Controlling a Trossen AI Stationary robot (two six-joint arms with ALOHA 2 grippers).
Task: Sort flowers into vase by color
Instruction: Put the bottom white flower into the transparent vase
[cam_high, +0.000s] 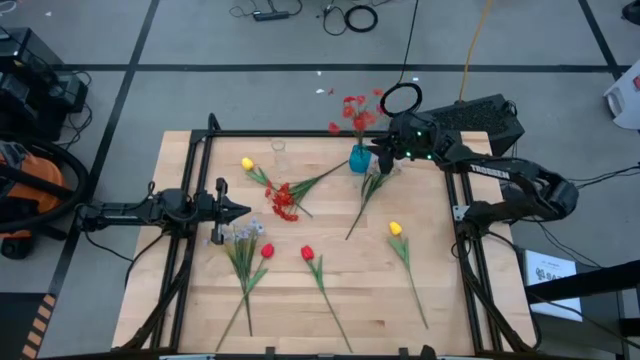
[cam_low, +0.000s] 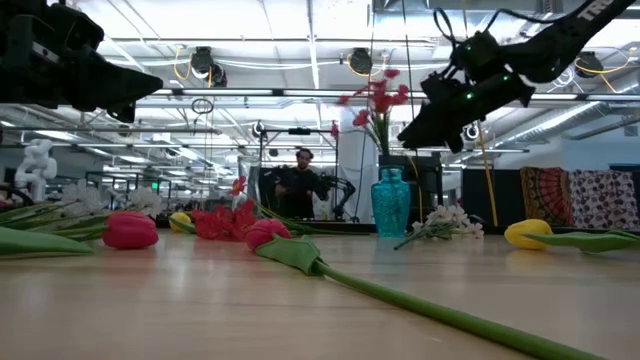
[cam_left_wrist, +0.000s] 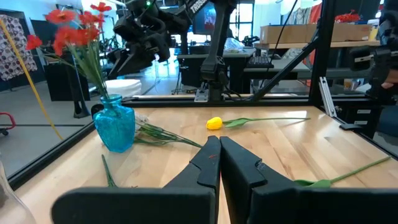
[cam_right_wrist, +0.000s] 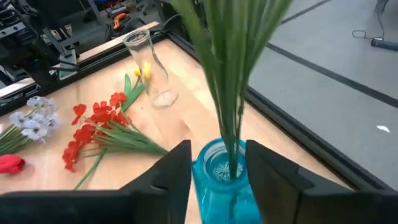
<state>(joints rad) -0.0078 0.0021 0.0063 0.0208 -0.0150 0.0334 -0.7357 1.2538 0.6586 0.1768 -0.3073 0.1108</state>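
Note:
A blue vase (cam_high: 359, 158) stands near the table's far edge with a red spray (cam_high: 355, 110) upright in it, stems in its mouth (cam_right_wrist: 222, 163). My right gripper (cam_right_wrist: 217, 149) is open just above the vase, one finger on each side of the stems, touching nothing; it also shows in the low view (cam_low: 425, 130). My left gripper (cam_high: 238, 210) is shut and empty at the table's left. On the table lie a red spray (cam_high: 283, 200), two yellow tulips (cam_high: 247, 163) (cam_high: 395, 228), two red tulips (cam_high: 267, 250) (cam_high: 307, 253) and two pale sprays (cam_high: 245, 232) (cam_high: 375, 185).
A clear glass vase (cam_high: 278, 147) stands left of the blue one near the far edge. A black frame (cam_high: 300, 133) runs round the table. Beyond the table a person (cam_low: 303, 185) shows in the low view.

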